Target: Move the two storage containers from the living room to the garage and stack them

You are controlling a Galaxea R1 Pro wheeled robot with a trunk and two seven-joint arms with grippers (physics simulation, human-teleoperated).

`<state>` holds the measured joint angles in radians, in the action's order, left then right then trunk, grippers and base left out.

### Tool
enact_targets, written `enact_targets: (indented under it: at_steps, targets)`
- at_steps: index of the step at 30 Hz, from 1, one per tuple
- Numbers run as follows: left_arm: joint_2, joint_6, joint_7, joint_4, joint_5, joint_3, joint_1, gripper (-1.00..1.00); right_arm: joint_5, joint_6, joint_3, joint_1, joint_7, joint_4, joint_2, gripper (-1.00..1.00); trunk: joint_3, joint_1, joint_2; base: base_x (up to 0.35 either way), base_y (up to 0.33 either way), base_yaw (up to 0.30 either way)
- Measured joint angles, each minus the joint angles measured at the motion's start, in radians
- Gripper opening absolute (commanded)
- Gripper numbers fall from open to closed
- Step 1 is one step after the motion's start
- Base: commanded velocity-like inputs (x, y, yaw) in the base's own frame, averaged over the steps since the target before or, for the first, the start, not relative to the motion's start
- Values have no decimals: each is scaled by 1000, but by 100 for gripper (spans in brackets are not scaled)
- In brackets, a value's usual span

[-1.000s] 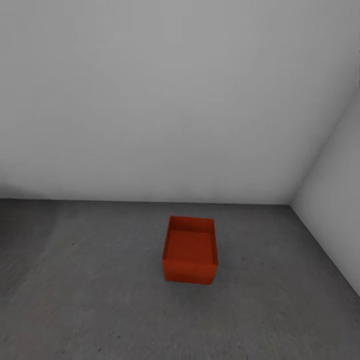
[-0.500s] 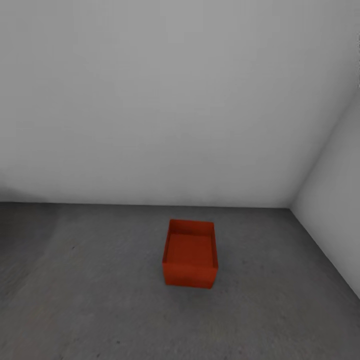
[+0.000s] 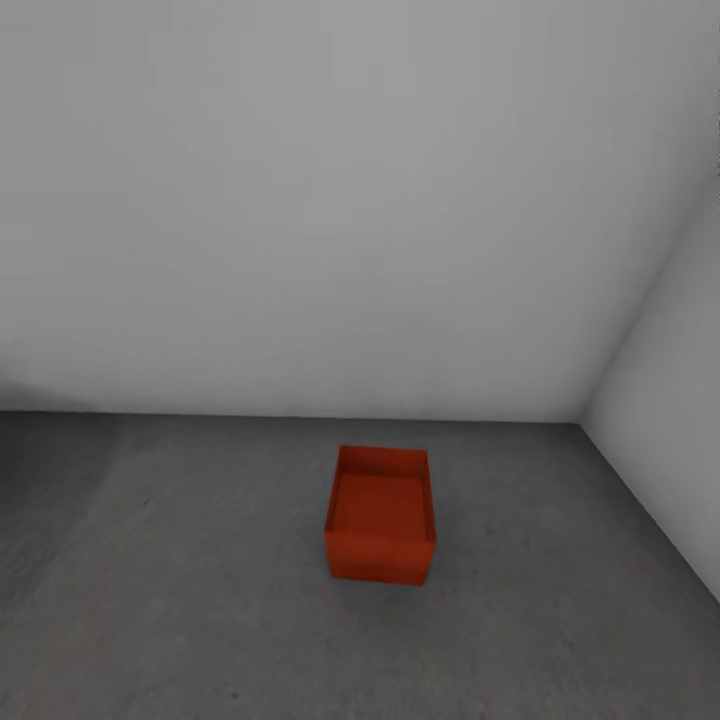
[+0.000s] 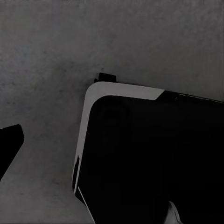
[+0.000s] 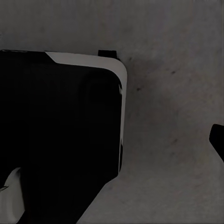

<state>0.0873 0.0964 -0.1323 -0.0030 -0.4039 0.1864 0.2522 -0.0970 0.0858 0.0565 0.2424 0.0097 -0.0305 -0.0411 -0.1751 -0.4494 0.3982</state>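
my wrist cameras look down at the robot's black base (image 4: 149,158) over grey concrete; i cannot tell either gripper's state. ahead, one red-orange container (image 3: 380,515) sits upright on the garage floor (image 3: 180,600), near the corner — the risk, i judge: nudging it askew when stacking.

One container (image 3: 381,515) stands on the floor (image 3: 180,560) near the middle of the head view, a little right of centre, its open top up. Behind it a wall (image 3: 330,200) runs across the far side, meeting a second wall (image 3: 670,440) at the far right corner. The container stands apart from both walls.
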Motion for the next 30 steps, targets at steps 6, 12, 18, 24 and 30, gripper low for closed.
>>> enact_targets:
  at_steps: [6,12,18,24,30]
  targets:
    - [0,0,0,0,0,0,0,100,0,1,0,0,0,0,0,100,10,0,0,0,0,0]
    - [0,0,0,0,0,0,0,100,0,1,0,0,0,0,0,100,19,0,0,0,0,0]
    - [0,0,0,0,0,0,0,100,0,0,0,0,0,0,0,100,29,0,0,0,0,0]
    - [0,0,0,0,0,0,0,100,0,0,0,0,0,0,0,100,38,0,0,0,0,0]
    - [0,0,0,0,0,0,0,100,0,0,0,0,0,0,0,100,48,0,0,0,0,0]
